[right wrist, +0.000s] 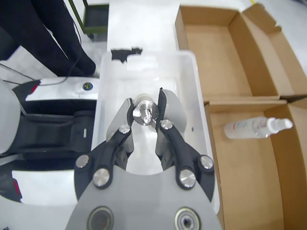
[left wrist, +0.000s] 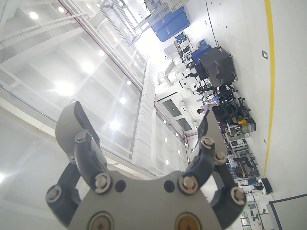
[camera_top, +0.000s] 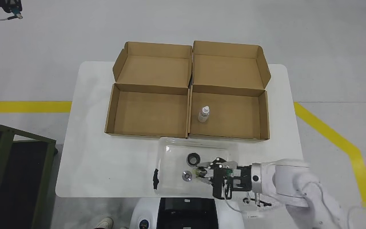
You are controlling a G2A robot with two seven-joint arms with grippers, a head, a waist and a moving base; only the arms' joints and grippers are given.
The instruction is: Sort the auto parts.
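While tight between right jaws, a shiny round metal part, stub-centred; left jaws apart.

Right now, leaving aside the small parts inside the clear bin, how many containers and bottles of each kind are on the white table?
Open brown cardboard boxes: 2
Clear plastic bin: 1
White spray bottle: 1
Total: 4

metal part: shiny | bin: clear plastic | boxes: matt cardboard

Metal part partly behind jaws
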